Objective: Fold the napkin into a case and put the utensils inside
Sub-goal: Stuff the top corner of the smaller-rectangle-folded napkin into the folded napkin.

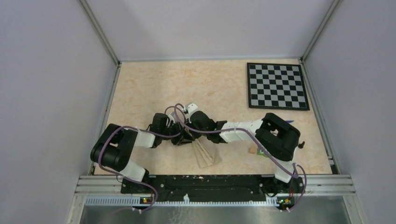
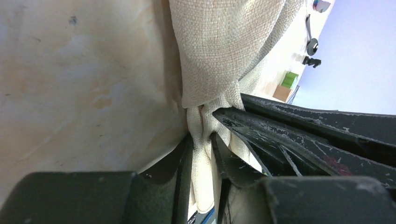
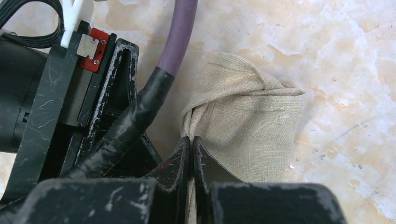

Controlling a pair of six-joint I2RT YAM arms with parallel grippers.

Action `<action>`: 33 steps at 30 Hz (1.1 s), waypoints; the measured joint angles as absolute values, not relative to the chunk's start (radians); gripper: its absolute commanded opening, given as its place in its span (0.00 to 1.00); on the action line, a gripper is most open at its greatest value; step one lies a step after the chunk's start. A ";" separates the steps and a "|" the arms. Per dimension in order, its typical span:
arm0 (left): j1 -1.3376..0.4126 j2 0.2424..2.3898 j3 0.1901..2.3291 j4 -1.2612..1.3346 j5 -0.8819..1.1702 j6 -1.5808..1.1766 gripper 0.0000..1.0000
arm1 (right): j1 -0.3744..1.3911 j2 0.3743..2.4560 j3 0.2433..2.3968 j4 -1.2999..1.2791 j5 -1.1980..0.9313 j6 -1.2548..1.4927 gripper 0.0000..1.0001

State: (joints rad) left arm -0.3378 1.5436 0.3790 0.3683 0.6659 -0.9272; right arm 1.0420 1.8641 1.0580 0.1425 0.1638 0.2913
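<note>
Scuffed black left tool [image 2: 201, 142] and right tool [image 3: 191, 143] both pinch the woven, bunched napkin [image 3: 252, 130].

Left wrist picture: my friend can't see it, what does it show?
The left hand pinches a bunched fold of the beige napkin between its two dark fingers. The right hand grips the same cloth from the right, and the tan table fills the left side.
</note>
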 measured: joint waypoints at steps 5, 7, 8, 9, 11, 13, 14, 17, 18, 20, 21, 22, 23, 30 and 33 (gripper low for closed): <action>-0.342 1.516 0.377 0.364 0.649 -0.939 0.39 | 1.032 1.861 1.051 0.150 0.153 0.293 0.00; -0.345 1.480 0.370 0.340 0.620 -0.932 0.37 | 1.026 1.858 1.046 0.154 0.148 0.294 0.00; -0.344 1.465 0.365 0.329 0.608 -0.929 0.34 | 1.024 1.858 1.045 0.158 0.146 0.294 0.00; -0.344 1.452 0.361 0.319 0.597 -0.926 0.29 | 1.024 1.858 1.045 0.159 0.144 0.295 0.00; -0.344 1.435 0.348 0.309 0.580 -0.920 0.29 | 1.023 1.856 1.044 0.162 0.139 0.299 0.00; -0.344 1.433 0.341 0.306 0.577 -0.918 0.31 | 1.023 1.854 1.041 0.166 0.136 0.300 0.00; -0.344 1.433 0.340 0.308 0.577 -0.918 0.31 | 1.023 1.854 1.041 0.168 0.133 0.300 0.00; -0.344 1.446 0.340 0.325 0.585 -0.920 0.30 | 1.023 1.854 1.041 0.173 0.130 0.300 0.00; -0.346 1.454 0.342 0.333 0.589 -0.923 0.29 | 1.023 1.854 1.041 0.173 0.129 0.300 0.00; -0.353 1.478 0.353 0.348 0.596 -0.926 0.23 | 1.023 1.854 1.041 0.173 0.129 0.300 0.00; -0.357 1.489 0.360 0.353 0.598 -0.928 0.20 | 1.023 1.854 1.041 0.173 0.129 0.300 0.00; -0.362 1.499 0.366 0.355 0.597 -0.929 0.17 | 1.023 1.854 1.041 0.173 0.128 0.300 0.00; -0.365 1.507 0.372 0.355 0.595 -0.929 0.13 | 1.023 1.854 1.041 0.172 0.128 0.300 0.00; -0.376 1.509 0.377 0.347 0.573 -0.933 0.00 | 1.023 1.854 1.041 0.169 0.142 0.319 0.00; -0.383 1.489 0.363 0.353 0.547 -0.939 0.00 | 1.023 1.854 1.041 0.163 0.166 0.349 0.00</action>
